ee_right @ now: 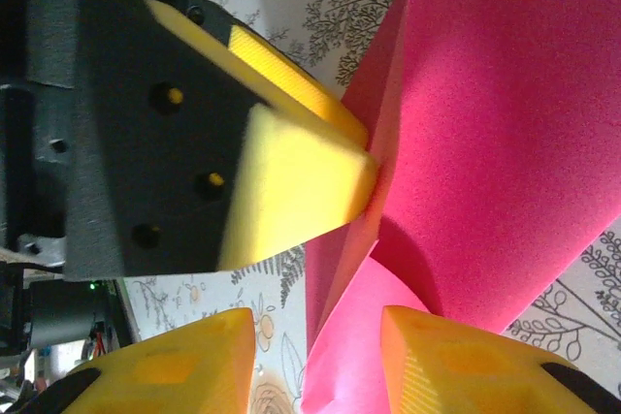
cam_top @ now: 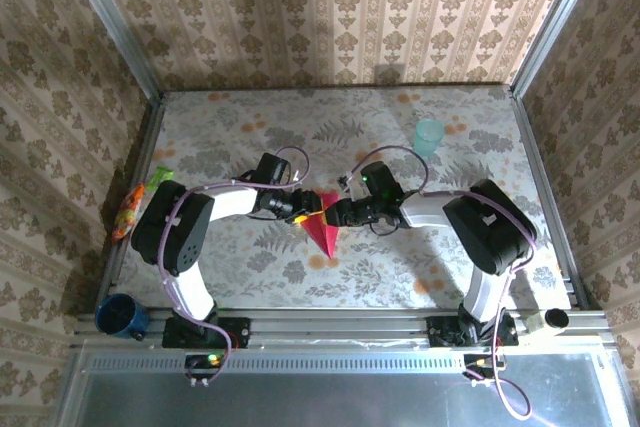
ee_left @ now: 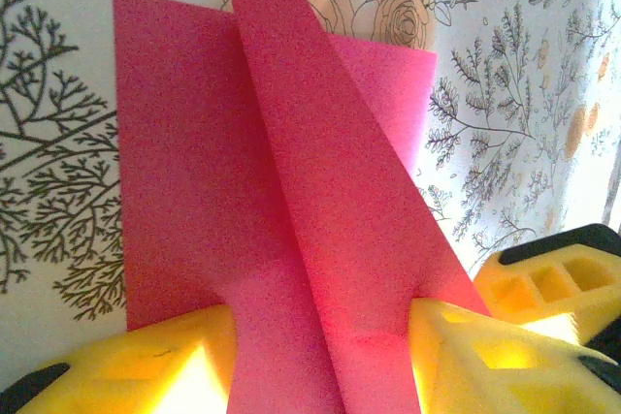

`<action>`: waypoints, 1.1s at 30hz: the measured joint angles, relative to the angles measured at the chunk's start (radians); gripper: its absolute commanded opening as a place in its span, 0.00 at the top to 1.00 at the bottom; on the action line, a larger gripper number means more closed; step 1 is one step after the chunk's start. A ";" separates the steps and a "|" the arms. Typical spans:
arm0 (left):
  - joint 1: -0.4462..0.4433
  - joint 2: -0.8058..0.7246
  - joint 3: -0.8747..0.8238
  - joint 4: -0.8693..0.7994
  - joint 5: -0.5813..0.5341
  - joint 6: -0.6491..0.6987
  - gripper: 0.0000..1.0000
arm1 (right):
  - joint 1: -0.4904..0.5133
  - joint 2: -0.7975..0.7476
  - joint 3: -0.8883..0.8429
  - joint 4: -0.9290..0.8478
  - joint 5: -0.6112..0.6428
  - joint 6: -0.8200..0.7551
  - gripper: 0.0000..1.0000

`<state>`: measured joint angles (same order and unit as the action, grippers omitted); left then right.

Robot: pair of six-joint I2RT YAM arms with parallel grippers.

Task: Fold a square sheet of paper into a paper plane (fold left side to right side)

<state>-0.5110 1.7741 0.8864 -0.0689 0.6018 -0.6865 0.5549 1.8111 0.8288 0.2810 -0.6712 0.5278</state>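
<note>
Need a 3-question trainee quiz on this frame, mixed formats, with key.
1. True or false: the teal cup stands on the magenta paper.
2. Which gripper pinches the paper's raised fold? A) left gripper B) right gripper C) neither
3. Fill in: the green-and-orange packets lie by the table's ____ edge.
Key: 1 false; 2 C, both grippers stand open with paper between their fingers; 3 left.

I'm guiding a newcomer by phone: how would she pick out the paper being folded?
On the floral-patterned table, look to the middle, where the left claw and right claw meet. Between them is the folded magenta-red paper, a plain pointed wedge, unlike the translucent pale teal cup standing farther back.
</note>
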 measured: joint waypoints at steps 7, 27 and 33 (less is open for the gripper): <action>0.000 0.001 0.002 -0.003 0.000 0.000 0.49 | 0.003 0.023 0.020 -0.001 -0.003 0.001 0.82; 0.000 0.005 0.007 -0.009 0.001 0.003 0.49 | 0.005 0.023 0.021 -0.113 0.077 -0.046 0.93; 0.000 0.005 0.007 -0.009 0.001 0.003 0.49 | 0.005 0.023 0.021 -0.135 0.099 -0.056 0.92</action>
<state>-0.5110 1.7794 0.8932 -0.0776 0.6025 -0.6830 0.5598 1.8336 0.8501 0.1459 -0.5720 0.4721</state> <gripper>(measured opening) 0.511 0.073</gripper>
